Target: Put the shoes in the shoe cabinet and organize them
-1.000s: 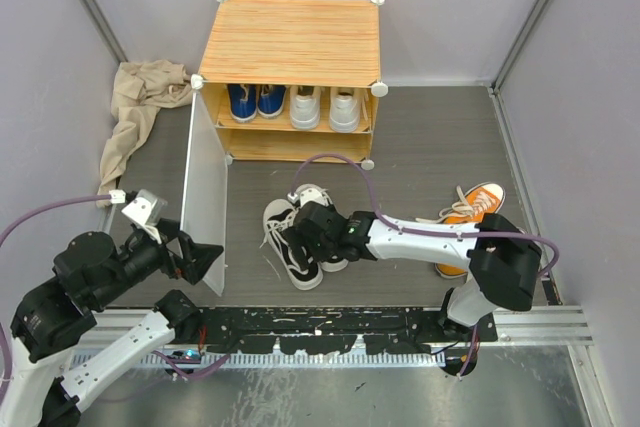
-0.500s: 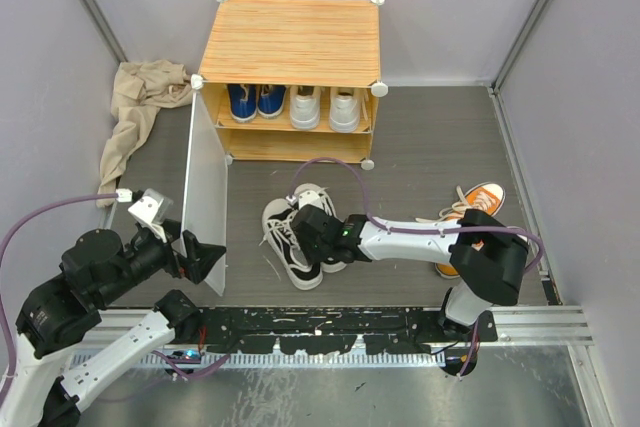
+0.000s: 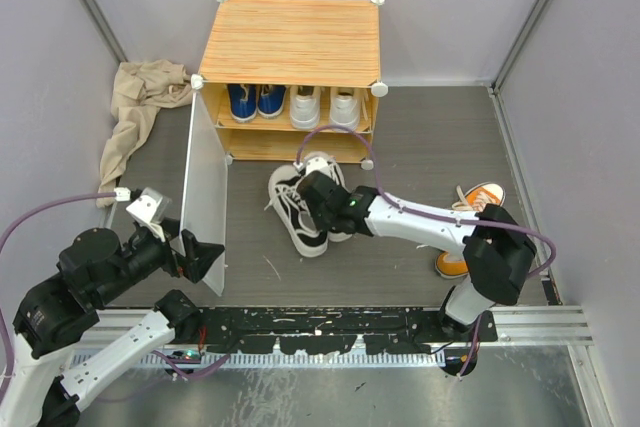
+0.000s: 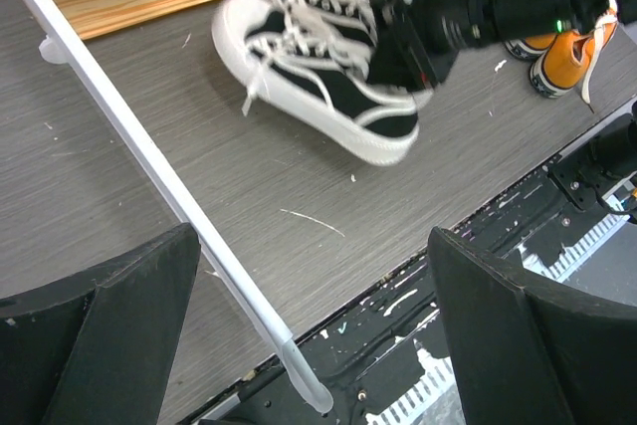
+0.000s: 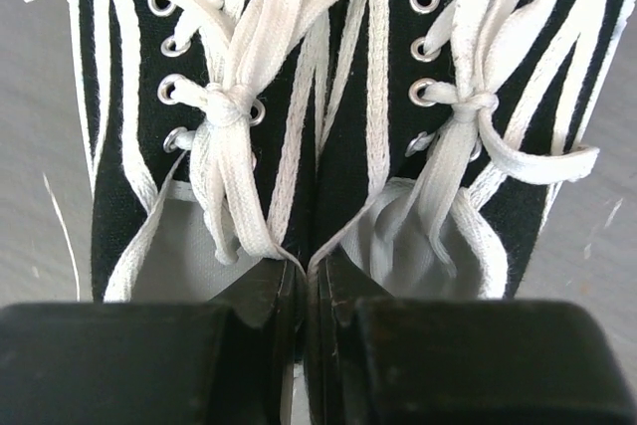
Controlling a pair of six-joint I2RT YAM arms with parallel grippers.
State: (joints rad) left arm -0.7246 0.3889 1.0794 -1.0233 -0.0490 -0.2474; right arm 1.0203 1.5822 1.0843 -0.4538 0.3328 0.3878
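Note:
My right gripper (image 3: 326, 209) (image 5: 304, 281) is shut on the black high-tops (image 3: 298, 205) (image 5: 343, 146), pinching the inner collars of both shoes together. One finger is inside each shoe. The pair sits just in front of the shoe cabinet (image 3: 290, 42), toes toward it. Blue shoes (image 3: 255, 100) and white shoes (image 3: 325, 107) stand on the cabinet's upper shelf. Orange shoes (image 3: 470, 209) lie on the floor at the right. My left gripper (image 3: 200, 257) (image 4: 314, 286) is open, with the edge of the swung-open door panel (image 3: 205, 187) (image 4: 149, 161) passing between its fingers.
A beige cloth (image 3: 140, 107) lies crumpled left of the cabinet. Grey walls close in both sides and the back. A black rail (image 3: 330, 327) runs along the near edge by the arm bases.
My right gripper closed on the black high-tops and carried the pair away from me, up to the cabinet's front. The left arm and the door have barely moved.

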